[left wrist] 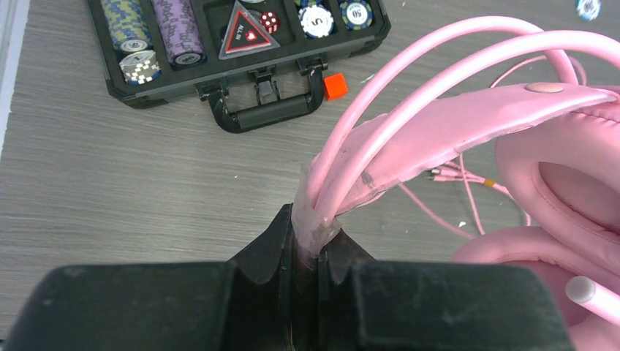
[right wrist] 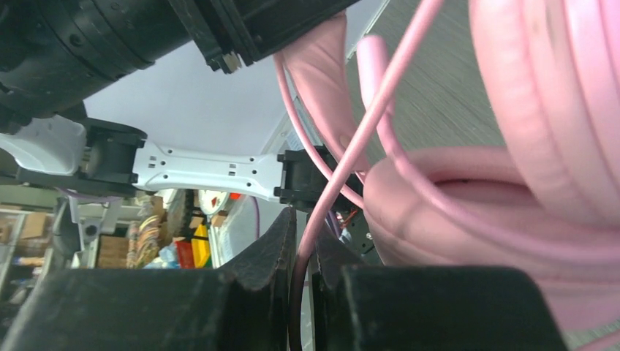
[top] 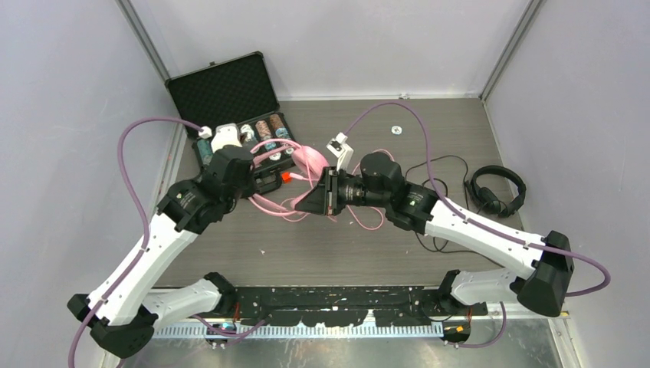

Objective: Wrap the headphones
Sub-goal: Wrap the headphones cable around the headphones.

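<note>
Step in hand, as judged: winding the pink cable (right wrist: 368, 124) round the pink headset (left wrist: 453, 124). To do it well, the holding arm should stay fixed while the other lays each turn snug against the headband with light, even tension, so no loop slips off and the thin lead is not yanked. Left fingers (left wrist: 263, 248): together, clamped on the middle of the headset's headband, which is lifted off the worktop (top: 345, 253). Right fingers (right wrist: 270, 248): nearly closed, pinching the cable, which runs up between them just beside an ear cushion. The headset hangs mid-worktop between the two wrists. How many turns are already on cannot be told, as the arms cover that part from above. Further right, the black headset (top: 498, 192) lies flat, its thin lead loose and untouched. Far left, an open poker chip case (top: 222, 92).
</note>
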